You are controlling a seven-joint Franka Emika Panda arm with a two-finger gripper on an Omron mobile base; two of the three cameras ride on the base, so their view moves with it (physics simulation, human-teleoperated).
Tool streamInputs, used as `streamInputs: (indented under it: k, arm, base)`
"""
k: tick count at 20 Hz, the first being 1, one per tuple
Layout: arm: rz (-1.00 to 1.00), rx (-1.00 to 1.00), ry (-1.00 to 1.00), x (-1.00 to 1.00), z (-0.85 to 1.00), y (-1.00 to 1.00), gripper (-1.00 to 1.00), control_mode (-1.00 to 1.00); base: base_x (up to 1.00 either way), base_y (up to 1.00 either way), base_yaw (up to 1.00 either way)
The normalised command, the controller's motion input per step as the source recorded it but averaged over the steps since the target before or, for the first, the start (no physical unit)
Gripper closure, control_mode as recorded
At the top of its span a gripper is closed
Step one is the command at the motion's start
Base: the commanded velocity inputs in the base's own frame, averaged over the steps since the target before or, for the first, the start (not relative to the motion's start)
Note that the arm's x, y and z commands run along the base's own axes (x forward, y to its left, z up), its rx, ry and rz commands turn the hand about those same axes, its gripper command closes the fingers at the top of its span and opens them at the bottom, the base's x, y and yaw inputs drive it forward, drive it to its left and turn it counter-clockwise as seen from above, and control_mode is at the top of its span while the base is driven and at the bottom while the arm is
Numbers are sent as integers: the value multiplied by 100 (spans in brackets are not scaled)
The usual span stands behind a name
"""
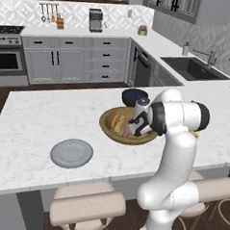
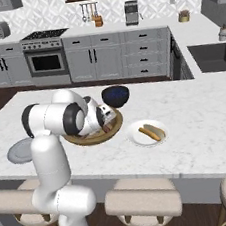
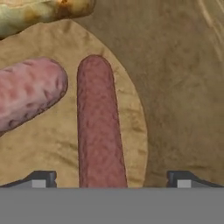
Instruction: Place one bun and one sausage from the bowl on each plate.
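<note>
From the left base view, my arm bends forward over the white marble tabletop (image 1: 35, 117) and my tool (image 1: 135, 128) reaches down into the brown wooden bowl (image 1: 109, 128). A pale bun (image 1: 119, 123) lies in the left part of the bowl, just beside my tool. The dark blue bowl (image 1: 132, 95) stands just behind the wooden one. The grey plate (image 1: 71, 153) lies bare on the tabletop, well apart to the left of the bowl and nearer the front edge.

From the right base view, my tool (image 2: 105, 123) is again low inside the wooden bowl (image 2: 95, 136), whose near rim shows under my wrist. The dark blue bowl (image 2: 115, 95) sits just behind it. To the right of the wooden bowl, near but not touching, the white plate (image 2: 134, 136) carries a bun (image 2: 155, 129). The grey plate (image 2: 18, 151) shows past my arm at the left.

In the hand view, my tool (image 3: 111, 180) is spread wide, its two dark fingertips (image 3: 40, 178) far apart at the bottom. A dark red sausage (image 3: 99, 131) runs lengthwise between them, nearer the left tip, and neither tip touches it; I have hold of nothing. A paler pink sausage (image 3: 26, 94) lies tilted just beside it at the left. Part of a bun (image 3: 39, 13) shows at the top left, on the bowl's wooden floor (image 3: 183, 87).
</note>
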Motion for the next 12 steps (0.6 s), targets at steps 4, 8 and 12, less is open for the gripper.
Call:
streamInputs:
  k: [4,8,12]
  arm:
    - [0,0,3,0,-36,0,100,-100]
    - [0,0,0,0,-7,0,100,-100]
    - [-1,0,0,0,4,-3,100,-100]
  base:
    - [0,0,0]
    - [0,0,0]
    - [0,0,0]
